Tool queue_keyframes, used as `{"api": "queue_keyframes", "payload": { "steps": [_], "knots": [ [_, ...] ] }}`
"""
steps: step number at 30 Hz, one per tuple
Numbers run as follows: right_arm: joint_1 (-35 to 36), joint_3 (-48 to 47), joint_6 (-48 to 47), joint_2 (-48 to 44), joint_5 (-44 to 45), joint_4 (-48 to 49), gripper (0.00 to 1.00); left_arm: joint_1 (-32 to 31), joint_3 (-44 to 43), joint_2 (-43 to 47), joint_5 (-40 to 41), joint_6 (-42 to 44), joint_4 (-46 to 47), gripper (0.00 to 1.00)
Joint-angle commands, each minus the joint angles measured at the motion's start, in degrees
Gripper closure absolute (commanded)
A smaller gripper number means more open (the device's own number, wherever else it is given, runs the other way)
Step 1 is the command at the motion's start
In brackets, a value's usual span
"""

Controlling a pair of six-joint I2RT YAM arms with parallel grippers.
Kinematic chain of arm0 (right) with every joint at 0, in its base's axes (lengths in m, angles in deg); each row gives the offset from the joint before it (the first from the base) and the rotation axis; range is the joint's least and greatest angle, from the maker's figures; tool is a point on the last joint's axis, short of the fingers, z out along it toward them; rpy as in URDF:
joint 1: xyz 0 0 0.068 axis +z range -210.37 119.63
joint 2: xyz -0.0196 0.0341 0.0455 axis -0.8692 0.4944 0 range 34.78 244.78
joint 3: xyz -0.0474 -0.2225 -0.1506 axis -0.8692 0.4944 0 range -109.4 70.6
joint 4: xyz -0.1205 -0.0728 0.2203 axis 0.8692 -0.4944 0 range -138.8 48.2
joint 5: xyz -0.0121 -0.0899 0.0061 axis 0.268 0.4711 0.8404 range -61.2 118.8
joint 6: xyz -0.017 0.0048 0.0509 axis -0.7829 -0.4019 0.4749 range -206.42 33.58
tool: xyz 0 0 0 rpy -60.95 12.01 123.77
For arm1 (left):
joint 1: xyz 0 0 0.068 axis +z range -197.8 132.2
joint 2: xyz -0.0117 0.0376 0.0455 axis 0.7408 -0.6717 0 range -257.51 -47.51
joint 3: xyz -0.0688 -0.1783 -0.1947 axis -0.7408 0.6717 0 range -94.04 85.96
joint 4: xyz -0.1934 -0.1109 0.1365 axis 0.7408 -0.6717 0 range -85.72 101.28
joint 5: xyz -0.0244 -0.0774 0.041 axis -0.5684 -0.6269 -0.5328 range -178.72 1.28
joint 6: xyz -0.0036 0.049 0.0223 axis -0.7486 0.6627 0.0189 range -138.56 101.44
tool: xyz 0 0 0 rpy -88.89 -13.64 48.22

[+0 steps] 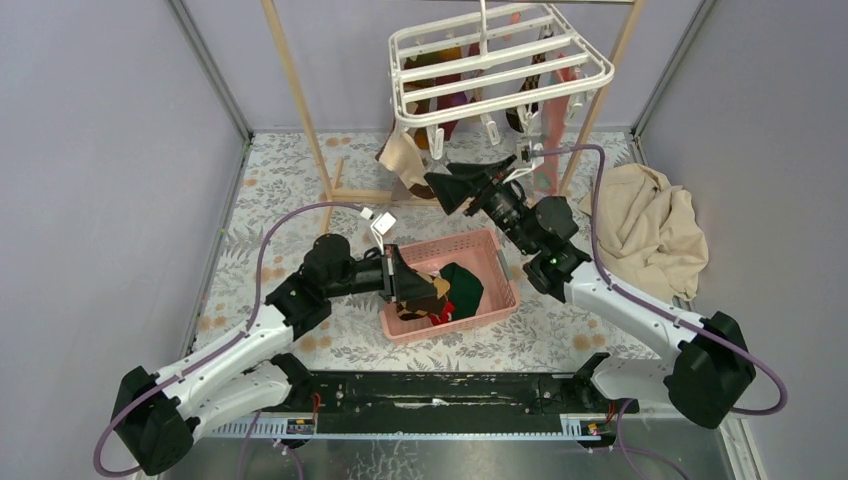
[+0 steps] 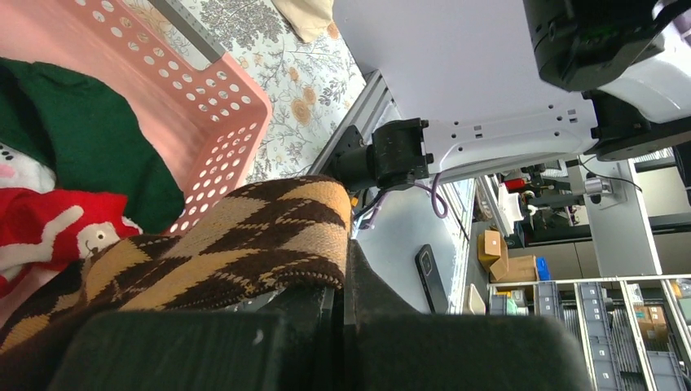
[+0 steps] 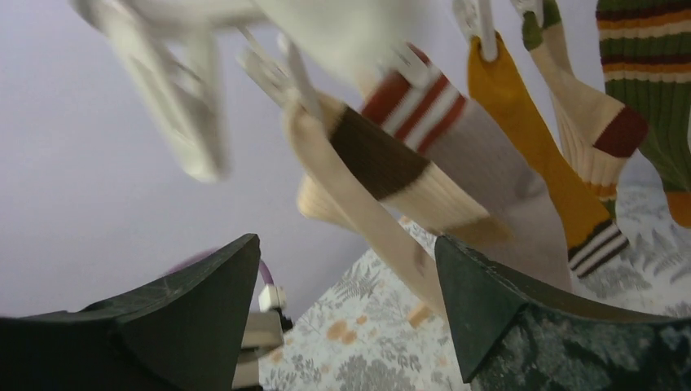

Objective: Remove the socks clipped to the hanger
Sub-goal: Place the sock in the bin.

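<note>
Argyle sock [image 2: 244,236] is clenched in the left gripper [image 1: 400,280] over the basket [image 1: 497,262]; the right gripper [image 3: 344,244] is spread open near a tan sock [image 3: 383,163] clipped to the hanger [image 1: 500,60]. Pulled askew, the hanger could be unhooked.

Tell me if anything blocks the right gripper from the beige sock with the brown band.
Nothing visible does: the open right gripper faces the beige brown-banded sock hanging from the white plastic rack, only air between.
</note>
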Motion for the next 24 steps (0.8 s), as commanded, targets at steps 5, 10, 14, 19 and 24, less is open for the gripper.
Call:
{"api": "queue_keyframes", "payload": {
  "steps": [5, 10, 14, 19, 24],
  "knots": [
    [-0.4, 10.1, 1.5, -7.0, 1.9, -0.1, 0.08, -0.6, -0.3, -4.7, 1.2, -0.8, 10.8, 1.0],
    [-0.4, 14.6, 0.4, -11.3, 2.1, -3.7, 0.07, -0.7, 1.1, -8.3, 4.6, -0.2, 13.1, 1.0],
    [-0.3, 17.7, -0.3, -14.9, 3.3, -6.4, 0.07, -0.9, 2.1, -12.2, 5.7, -0.2, 16.2, 0.97],
    [-0.4, 19.5, -1.6, -17.9, 4.2, -9.8, 0.06, -1.8, 1.9, -17.5, 7.2, 0.7, 17.7, 0.82],
    [-0.4, 19.8, -2.9, -19.3, 4.6, -12.4, 0.06, -2.6, 2.1, -20.0, 9.0, 1.5, 17.1, 0.53]
  ]
}}
